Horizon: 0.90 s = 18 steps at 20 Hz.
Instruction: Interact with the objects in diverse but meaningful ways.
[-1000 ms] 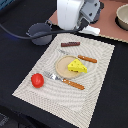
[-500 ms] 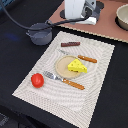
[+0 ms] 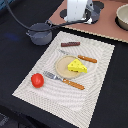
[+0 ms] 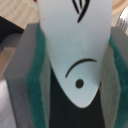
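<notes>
In the wrist view a white fish [image 4: 75,55] with black eye and mouth marks sits between the green pads [image 4: 34,87], and my gripper [image 4: 75,80] is shut on it. Seen from the exterior view, my gripper [image 3: 76,18] hangs over the far edge of the striped placemat [image 3: 95,95]; the fish cannot be made out there. A yellow cheese wedge [image 3: 77,66] lies on a tan plate [image 3: 62,66]. The brown sausage stick [image 3: 70,44] lies beyond the plate. A red tomato [image 3: 37,80] sits at the mat's left. The grey pot [image 3: 40,33] stands off the mat, far left.
An orange-handled fork [image 3: 65,80] and knife [image 3: 81,57] flank the plate. Black cables [image 3: 20,20] run past the pot. A brown board [image 3: 107,25] at the far right carries a beige bowl [image 3: 122,16].
My gripper has drifted slightly towards the exterior view's left and farther back. The items on the mat have not moved.
</notes>
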### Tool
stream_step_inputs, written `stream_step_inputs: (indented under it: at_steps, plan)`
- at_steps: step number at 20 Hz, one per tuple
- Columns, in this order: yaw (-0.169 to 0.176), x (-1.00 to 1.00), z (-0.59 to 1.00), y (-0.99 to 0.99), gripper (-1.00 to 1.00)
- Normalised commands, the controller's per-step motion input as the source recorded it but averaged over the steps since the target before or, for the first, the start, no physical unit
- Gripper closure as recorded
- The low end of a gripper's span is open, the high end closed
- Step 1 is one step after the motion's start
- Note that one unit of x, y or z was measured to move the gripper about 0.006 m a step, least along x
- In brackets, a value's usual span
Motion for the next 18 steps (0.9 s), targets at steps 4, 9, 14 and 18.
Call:
stream_step_inputs:
  at_steps: [4, 9, 14, 18]
  plan:
    - [0.0, -0.76, -0.42, -0.26, 1.0]
    - [0.0, -0.82, -0.45, -0.27, 1.0]
    - [0.001, -0.78, -0.46, -0.21, 1.0]
    - [0.01, -0.77, -0.46, -0.11, 1.0]
